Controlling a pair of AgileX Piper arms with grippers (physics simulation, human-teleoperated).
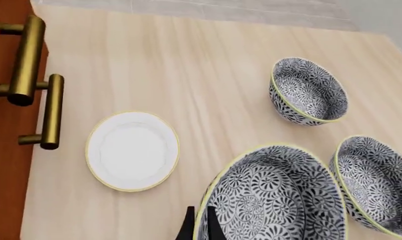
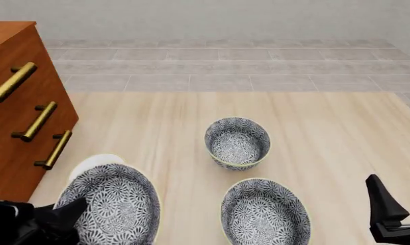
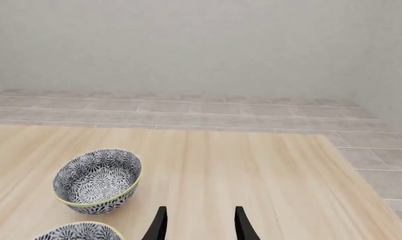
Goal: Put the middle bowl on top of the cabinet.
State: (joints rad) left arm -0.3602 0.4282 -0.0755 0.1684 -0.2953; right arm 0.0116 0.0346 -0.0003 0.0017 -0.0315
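The left tool [image 2: 72, 212] is clamped on the rim of the middle bowl [image 2: 113, 206], which is held lifted in front of the cabinet [image 2: 15, 132] and beside the white plate [image 2: 89, 164]; its mouth is tipped upward and somewhat toward the camera, and being round it has no long axis. The right tool [image 3: 197, 225] is seen with fingers parted and holding nothing, well apart from the cabinet. Two more patterned bowls [image 2: 237, 142] [image 2: 265, 212] stand upright on the desk [image 2: 327, 132], between the two tools.
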